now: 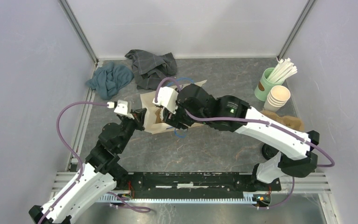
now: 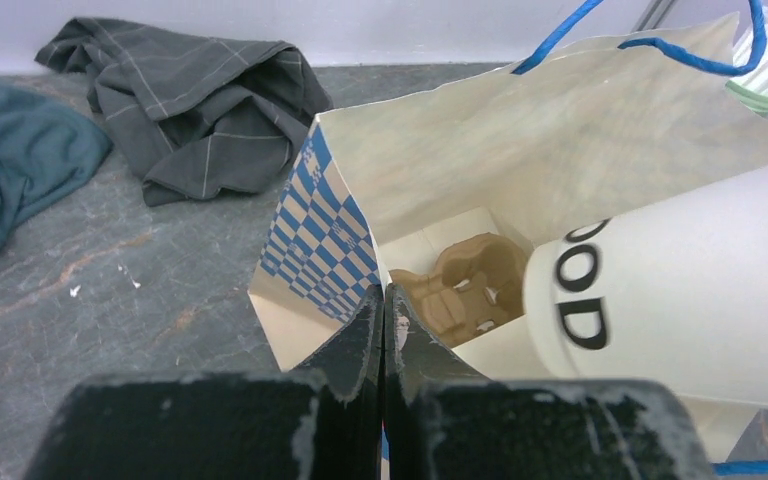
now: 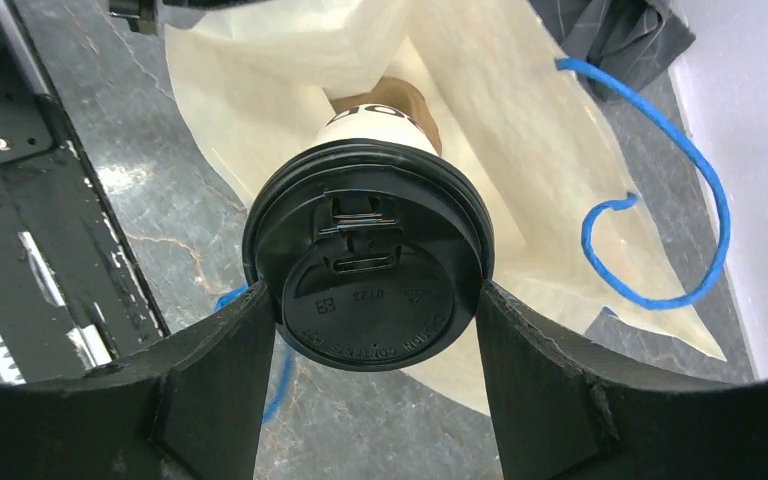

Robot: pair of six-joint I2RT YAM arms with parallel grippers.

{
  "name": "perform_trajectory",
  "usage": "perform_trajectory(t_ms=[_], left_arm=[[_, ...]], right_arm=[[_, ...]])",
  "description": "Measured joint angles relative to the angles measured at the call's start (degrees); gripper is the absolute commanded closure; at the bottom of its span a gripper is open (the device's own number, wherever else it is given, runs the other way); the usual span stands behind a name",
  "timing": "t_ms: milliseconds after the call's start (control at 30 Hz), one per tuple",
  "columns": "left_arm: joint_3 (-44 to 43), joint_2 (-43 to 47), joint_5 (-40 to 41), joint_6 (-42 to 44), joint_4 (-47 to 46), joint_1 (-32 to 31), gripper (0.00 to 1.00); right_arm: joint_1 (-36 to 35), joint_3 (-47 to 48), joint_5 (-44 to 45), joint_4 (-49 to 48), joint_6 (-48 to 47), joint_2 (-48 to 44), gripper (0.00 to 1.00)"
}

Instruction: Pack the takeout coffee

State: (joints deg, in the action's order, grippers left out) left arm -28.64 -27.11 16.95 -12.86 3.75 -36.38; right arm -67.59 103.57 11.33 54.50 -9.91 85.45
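Takeout coffee (image 3: 365, 270) at paper bag (image 2: 560, 140) mouth, brown tray (image 2: 455, 285) inside.

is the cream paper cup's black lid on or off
On: the round black plastic lid caps the cream paper cup.

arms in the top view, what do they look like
Both have white shells and black joints. A mauve cable loops beside the left arm and another runs along the right arm, which shows a green light. The left end effector has black fingers with pale scuffed edges.
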Motion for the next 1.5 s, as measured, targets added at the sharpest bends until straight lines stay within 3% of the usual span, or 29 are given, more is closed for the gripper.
perform_trajectory(t_ms=[200, 567, 833, 1167, 1500], left_arm=[[0.24, -2.05, -1.03, 3.98, -3.54, 0.0, 0.98], [-3.43, -5.81, -5.55, 3.93, -4.85, 0.0, 0.98], [0.68, 0.17, -6.43, 0.96, -2.51, 0.0, 0.98], [3.45, 4.87, -6.64, -3.32, 0.46, 0.0, 0.98], [3.76, 5.42, -7.15, -4.63, 0.68, 0.0, 0.98]], right_arm=[[-1.75, -3.61, 3.34, -1.16, 1.22, 2.14, 0.62], [-4.68, -12.96, 6.71, -6.1, 8.83, 1.6, 0.62], [-5.03, -16.81, 14.03, -8.87, 11.96, 0.0, 0.59], [-4.57, -16.28, 21.03, -14.86, 7.61, 3.82, 0.59], [-0.79, -16.35, 19.23, -23.87, -2.34, 7.93, 0.59]])
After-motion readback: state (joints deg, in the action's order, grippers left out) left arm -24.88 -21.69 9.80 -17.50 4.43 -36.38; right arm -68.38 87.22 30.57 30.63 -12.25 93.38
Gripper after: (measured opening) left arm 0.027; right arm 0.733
